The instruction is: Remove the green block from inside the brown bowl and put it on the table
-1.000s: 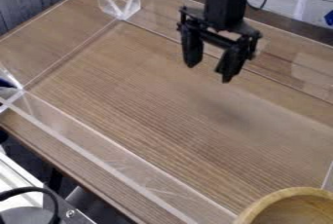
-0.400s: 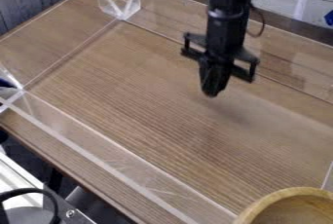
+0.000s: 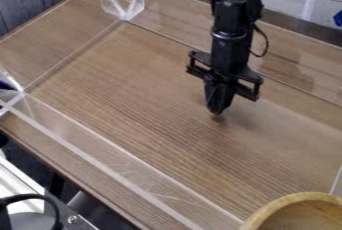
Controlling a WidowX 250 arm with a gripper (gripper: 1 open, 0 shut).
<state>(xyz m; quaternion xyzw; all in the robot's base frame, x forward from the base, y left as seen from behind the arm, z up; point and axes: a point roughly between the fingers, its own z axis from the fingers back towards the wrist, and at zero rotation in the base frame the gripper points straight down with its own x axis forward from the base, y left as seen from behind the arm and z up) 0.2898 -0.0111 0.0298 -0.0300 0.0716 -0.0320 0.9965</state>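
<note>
My gripper [image 3: 223, 106] points straight down over the middle of the table [image 3: 120, 94], its dark fingers pressed together and its tips close to the wood. Nothing shows between the fingers. Only the thick tan rim of the brown bowl [image 3: 297, 212] shows, at the bottom right corner, well away from the gripper. Most of the bowl's inside is cut off by the frame edge. The green block is out of view.
Low clear plastic walls [image 3: 83, 139] edge the table on the left and front, with a clear bracket [image 3: 124, 4] at the far left corner. Dark cables and a metal frame [image 3: 34, 209] lie beyond the front wall.
The gripper's fingers stood open one second ago and have shut. The gripper has also sunk toward the tabletop, staying over about the same spot.
</note>
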